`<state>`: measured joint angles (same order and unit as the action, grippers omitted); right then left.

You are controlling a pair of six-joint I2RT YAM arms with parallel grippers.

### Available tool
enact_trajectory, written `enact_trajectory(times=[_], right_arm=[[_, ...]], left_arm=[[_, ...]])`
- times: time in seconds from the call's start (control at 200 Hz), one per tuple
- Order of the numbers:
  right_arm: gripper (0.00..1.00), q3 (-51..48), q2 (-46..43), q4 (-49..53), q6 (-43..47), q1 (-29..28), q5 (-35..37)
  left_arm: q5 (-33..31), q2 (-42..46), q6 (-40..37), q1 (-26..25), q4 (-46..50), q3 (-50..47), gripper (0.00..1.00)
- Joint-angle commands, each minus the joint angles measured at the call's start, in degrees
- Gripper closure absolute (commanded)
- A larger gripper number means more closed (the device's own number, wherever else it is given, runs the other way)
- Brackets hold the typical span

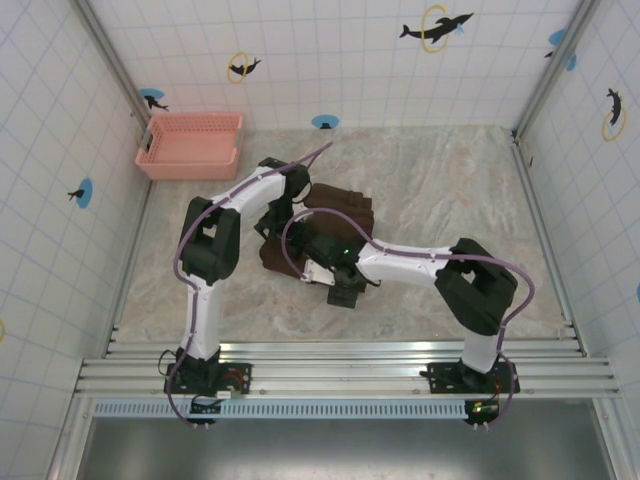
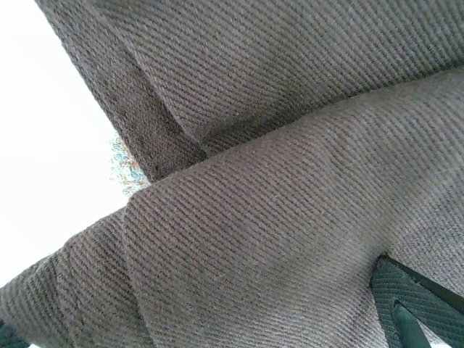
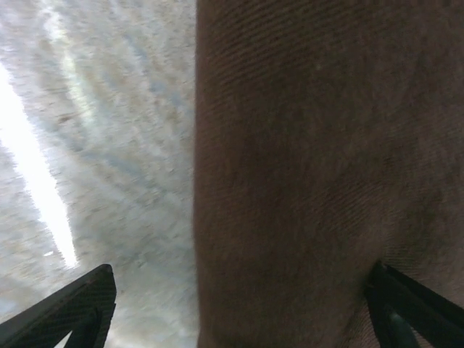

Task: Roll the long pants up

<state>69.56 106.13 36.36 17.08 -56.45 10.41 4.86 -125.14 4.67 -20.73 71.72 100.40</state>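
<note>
Top external view: the long pants lie as a compact dark brown bundle on the marbled table. They sit well apart from the pink basket, off toward its near right, and look already gathered into thick layers rather than spread flat. A small light button cannot be made out.

The left gripper points down at the flank of the bundle that faces the basket. In the left wrist view, overlapping twill folds and a seam lie right up against the camera, and one dark finger shows at the frame's lower corner. Its jaws stand spread wide with cloth bulging between them, and nothing is pinched. It is probably set there to steady the roll on the basket side.

The right gripper works the flank turned away from the basket. The right wrist view shows a straight edge of fabric beside bare table. One finger is over the table and the other is against the cloth, so the jaws straddle that edge wide apart and grip nothing. Standing across the edge like this likely lets it release or retake the outer layer without dragging the roll. The roll could slacken while both jaws are off it.
</note>
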Motion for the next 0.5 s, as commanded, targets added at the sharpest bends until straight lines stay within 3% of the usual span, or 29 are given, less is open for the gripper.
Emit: enact_trajectory(times=[0.0,0.115,0.235,0.275,0.355,0.45,0.49], right_arm=[[0.12,2.88,4.23,-2.99,4.49,-0.48,5.35],[0.24,3.92,6.86,-3.52,6.06,0.70,4.80],[0.64,6.87,9.55,0.41,7.13,1.32,0.53],[0.72,7.30,9.77,1.35,7.16,1.33,-1.53],[0.82,8.19,9.32,3.68,7.14,0.83,-4.17],[0.83,12.05,8.84,10.55,6.97,0.91,-11.43],[0.83,14.28,8.90,14.63,7.37,1.51,-17.92]], left_arm=[[-1.39,-0.57,-2.12,0.11,2.63,0.71,0.03],[-1.38,0.54,-2.82,0.12,2.12,-0.58,0.03],[-1.18,1.29,-3.72,0.16,1.92,-1.68,0.03],[-1.16,1.48,-4.06,0.21,1.93,-1.92,0.03],[-2.24,1.83,-4.45,0.26,2.74,-1.47,0.03],[-5.45,2.33,-4.73,1.13,6.01,1.66,0.03],[-7.30,2.74,-4.82,1.83,7.53,3.73,0.03]])
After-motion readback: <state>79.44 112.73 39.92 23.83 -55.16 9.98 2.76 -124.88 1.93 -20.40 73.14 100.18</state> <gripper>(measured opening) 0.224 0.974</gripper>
